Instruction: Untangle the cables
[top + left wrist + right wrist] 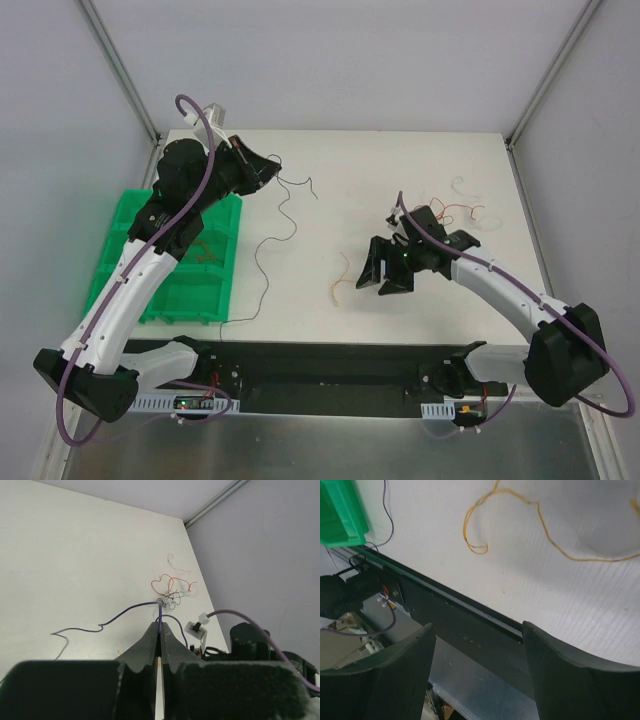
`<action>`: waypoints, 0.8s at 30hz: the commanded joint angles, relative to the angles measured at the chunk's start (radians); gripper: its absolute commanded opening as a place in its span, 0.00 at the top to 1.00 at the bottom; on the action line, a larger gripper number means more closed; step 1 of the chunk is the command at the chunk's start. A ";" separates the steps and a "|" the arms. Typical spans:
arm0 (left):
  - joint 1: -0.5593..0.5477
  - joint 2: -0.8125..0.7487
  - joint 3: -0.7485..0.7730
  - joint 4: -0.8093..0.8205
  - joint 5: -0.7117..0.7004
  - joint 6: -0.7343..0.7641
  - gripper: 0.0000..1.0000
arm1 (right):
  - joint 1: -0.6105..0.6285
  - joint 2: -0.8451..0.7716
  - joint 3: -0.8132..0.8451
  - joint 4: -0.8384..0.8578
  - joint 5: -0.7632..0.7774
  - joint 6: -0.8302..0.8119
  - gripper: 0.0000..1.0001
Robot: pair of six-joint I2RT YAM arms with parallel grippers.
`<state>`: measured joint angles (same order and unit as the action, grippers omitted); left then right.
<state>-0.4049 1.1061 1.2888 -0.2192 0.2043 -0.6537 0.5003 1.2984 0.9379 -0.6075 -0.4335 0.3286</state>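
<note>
My left gripper [268, 172] is shut on a thin dark cable [288, 222] at the back left of the table [340, 160]. That cable trails in squiggles toward the front edge. In the left wrist view the jaws [160, 626] pinch the dark cable [125, 611], which is separate from a small tangle [170, 598] of black, red and white strands. My right gripper [385, 276] hangs open over mid-table with nothing in it. An orange cable [342, 282] lies loose just left of it, and it shows as a yellow-orange loop [540, 522] in the right wrist view. The tangle [455, 210] lies behind the right arm.
A green bin [180, 290] stands at the left table edge with an orange strand [205, 250] inside. Its corner [340, 515] shows in the right wrist view. A black rail [330, 360] runs along the front edge between the arm bases.
</note>
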 commanded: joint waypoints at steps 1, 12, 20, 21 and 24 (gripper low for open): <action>0.003 -0.002 0.117 0.087 0.029 -0.018 1.00 | 0.041 -0.076 -0.146 0.173 -0.042 0.162 0.29; 0.003 0.123 0.375 0.086 0.058 -0.073 1.00 | -0.153 0.177 -0.061 -0.032 0.061 -0.041 0.32; -0.005 0.222 0.372 0.072 0.058 -0.144 1.00 | -0.246 0.228 0.130 -0.273 0.272 -0.258 0.31; -0.005 0.238 0.395 0.055 0.070 -0.139 1.00 | -0.247 0.217 0.121 -0.249 0.291 -0.258 0.31; -0.006 0.294 0.480 0.001 0.102 -0.141 1.00 | -0.259 0.248 0.134 -0.235 0.282 -0.260 0.31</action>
<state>-0.4053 1.3560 1.6653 -0.1879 0.2565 -0.7727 0.2558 1.5452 1.0424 -0.7784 -0.2043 0.1272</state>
